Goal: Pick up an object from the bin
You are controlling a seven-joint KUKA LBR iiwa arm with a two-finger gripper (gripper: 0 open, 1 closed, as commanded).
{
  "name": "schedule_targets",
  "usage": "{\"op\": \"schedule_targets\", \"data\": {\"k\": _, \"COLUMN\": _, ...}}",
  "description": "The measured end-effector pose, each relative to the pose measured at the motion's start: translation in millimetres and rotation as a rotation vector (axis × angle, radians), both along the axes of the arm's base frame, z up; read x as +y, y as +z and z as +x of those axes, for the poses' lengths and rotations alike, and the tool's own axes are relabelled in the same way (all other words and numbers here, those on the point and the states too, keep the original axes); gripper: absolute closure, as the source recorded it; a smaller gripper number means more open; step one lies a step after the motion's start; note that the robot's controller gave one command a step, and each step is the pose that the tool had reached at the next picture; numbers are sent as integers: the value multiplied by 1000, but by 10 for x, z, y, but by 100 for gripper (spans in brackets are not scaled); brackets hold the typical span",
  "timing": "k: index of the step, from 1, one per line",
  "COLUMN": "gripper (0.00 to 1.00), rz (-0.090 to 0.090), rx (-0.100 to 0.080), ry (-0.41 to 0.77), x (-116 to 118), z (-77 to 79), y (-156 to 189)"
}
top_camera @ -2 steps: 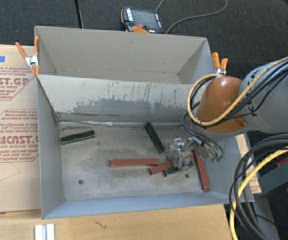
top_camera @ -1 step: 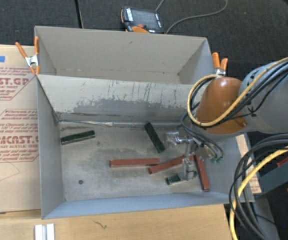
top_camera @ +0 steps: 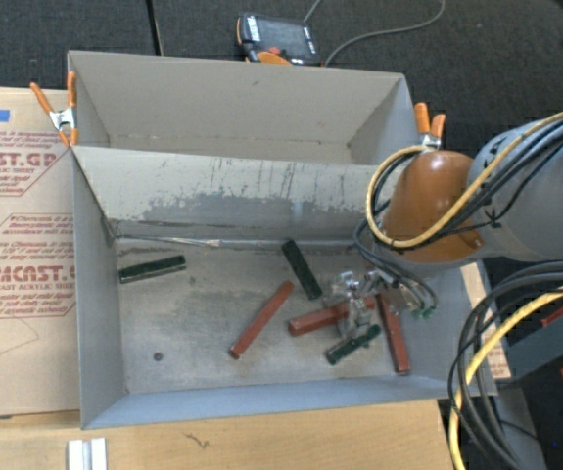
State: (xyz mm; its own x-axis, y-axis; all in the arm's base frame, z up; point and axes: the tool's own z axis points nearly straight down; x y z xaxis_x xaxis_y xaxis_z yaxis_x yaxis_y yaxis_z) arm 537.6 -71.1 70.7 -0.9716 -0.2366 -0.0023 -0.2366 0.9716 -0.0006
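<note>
Red bar (top_camera: 312, 323), short and squared, lies flat on the floor of the bin (top_camera: 193, 355) at its right front, and my gripper (top_camera: 356, 298) hangs right over its right-hand end. Whether the gripper is released or clenched I cannot tell, as the metal there blurs into the clutter. I judge the bar light and stiff, likely plastic or painted wood, with smooth faces that could slip under a weak pinch. It looks neither soft nor fragile, so a firm squeeze should do no harm. I would take it across its narrow width near the middle, on the two long flat sides, so that it does not swing when it is lifted. The crowding is the trouble: a green bar (top_camera: 351, 346) lies just beside its right end, and a long red bar (top_camera: 396, 339) stands close on the far right. A red stick (top_camera: 259, 319) and a dark bar (top_camera: 301, 268) lie apart to the left.
</note>
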Motion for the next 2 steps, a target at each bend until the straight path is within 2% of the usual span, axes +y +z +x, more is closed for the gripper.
{"op": "schedule_targets", "data": {"k": 1, "gripper": 100, "rz": -1, "rx": -7, "ry": 23, "x": 34, "z": -170, "y": 1249}}
{"op": "schedule_targets", "data": {"k": 2, "gripper": 100, "rz": -3, "rx": -5, "ry": 308, "x": -197, "z": -479, "y": 2242}}
